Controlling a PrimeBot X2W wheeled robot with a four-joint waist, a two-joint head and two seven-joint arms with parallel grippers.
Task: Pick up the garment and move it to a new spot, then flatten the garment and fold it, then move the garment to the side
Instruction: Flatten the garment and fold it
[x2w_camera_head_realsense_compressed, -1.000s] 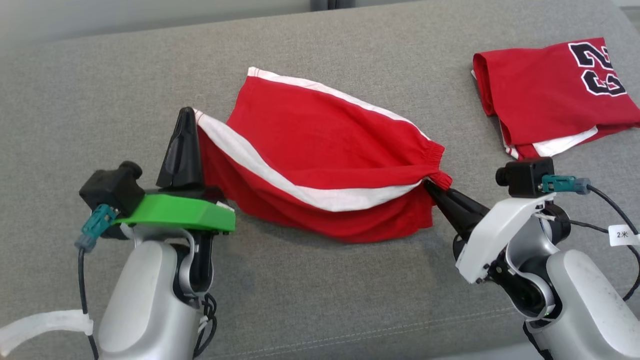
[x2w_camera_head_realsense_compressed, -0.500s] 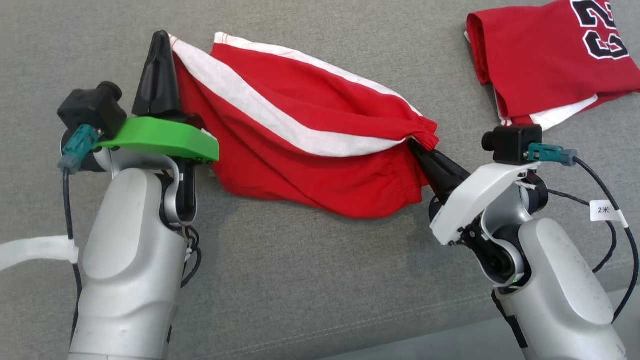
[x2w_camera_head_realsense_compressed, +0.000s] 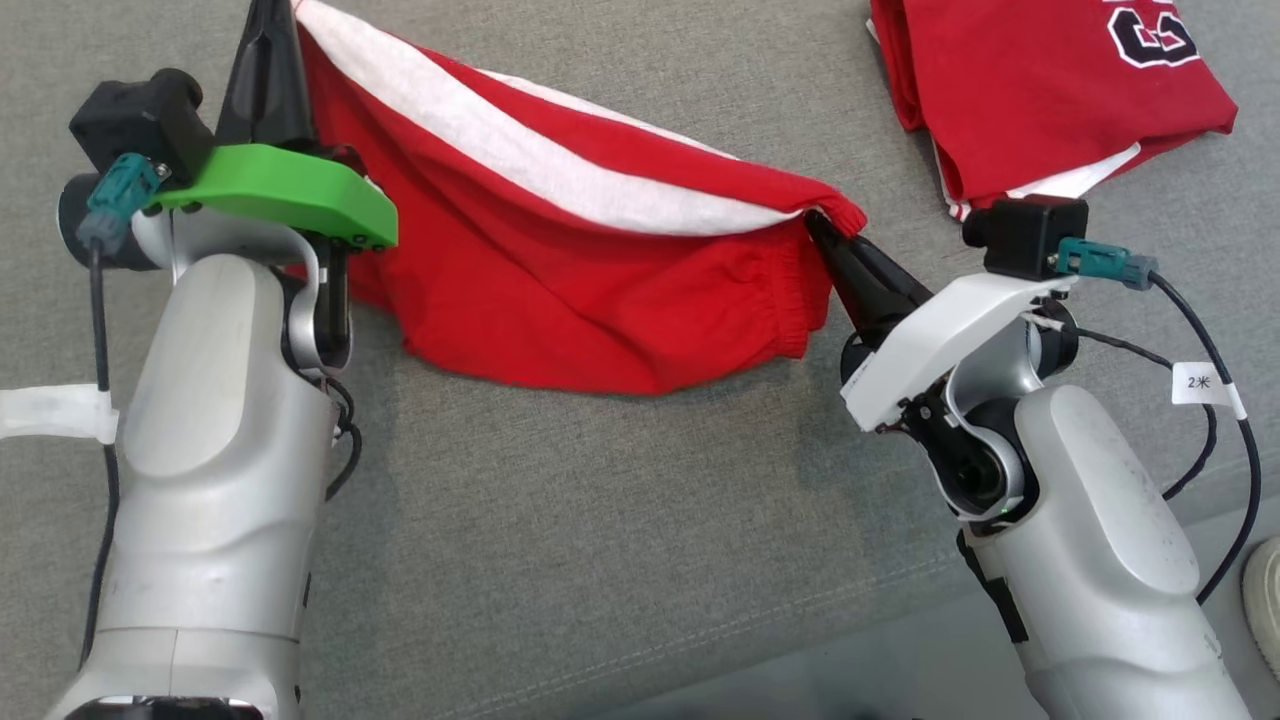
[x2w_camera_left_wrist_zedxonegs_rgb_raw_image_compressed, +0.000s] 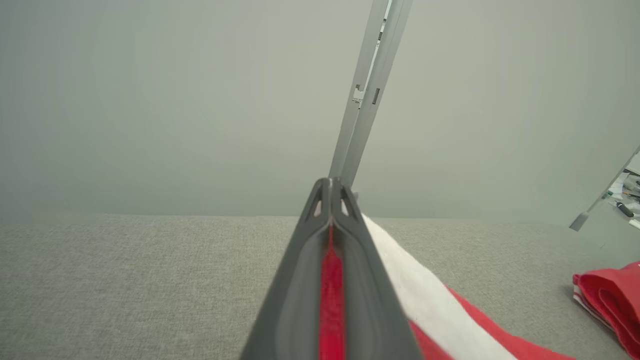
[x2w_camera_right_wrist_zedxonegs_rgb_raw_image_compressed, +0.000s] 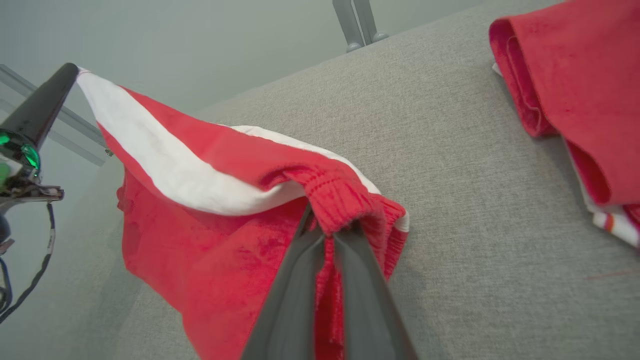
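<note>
The garment (x2w_camera_head_realsense_compressed: 600, 290) is a pair of red shorts with a white side stripe, hanging stretched between both grippers above the grey cushion (x2w_camera_head_realsense_compressed: 600, 520). My left gripper (x2w_camera_head_realsense_compressed: 268, 20) is shut on its hem corner at the upper left; red cloth shows between its fingers (x2w_camera_left_wrist_zedxonegs_rgb_raw_image_compressed: 330, 240) in the left wrist view. At the right end of the garment my right gripper (x2w_camera_head_realsense_compressed: 815, 222) is shut on the elastic waistband (x2w_camera_right_wrist_zedxonegs_rgb_raw_image_compressed: 335, 200). The lower part of the garment (x2w_camera_right_wrist_zedxonegs_rgb_raw_image_compressed: 200, 260) sags toward the cushion.
A second red garment (x2w_camera_head_realsense_compressed: 1040, 90) with a dark number print lies folded at the back right of the cushion, seen also (x2w_camera_right_wrist_zedxonegs_rgb_raw_image_compressed: 575, 90) in the right wrist view. The cushion's front edge (x2w_camera_head_realsense_compressed: 800, 660) runs close to my arms. A grey wall with a metal post (x2w_camera_left_wrist_zedxonegs_rgb_raw_image_compressed: 367, 90) stands behind.
Both grippers have lowered the garment slightly and carried it along, stretched between them. The head camera has shifted, so the folded garment sits higher in view.
</note>
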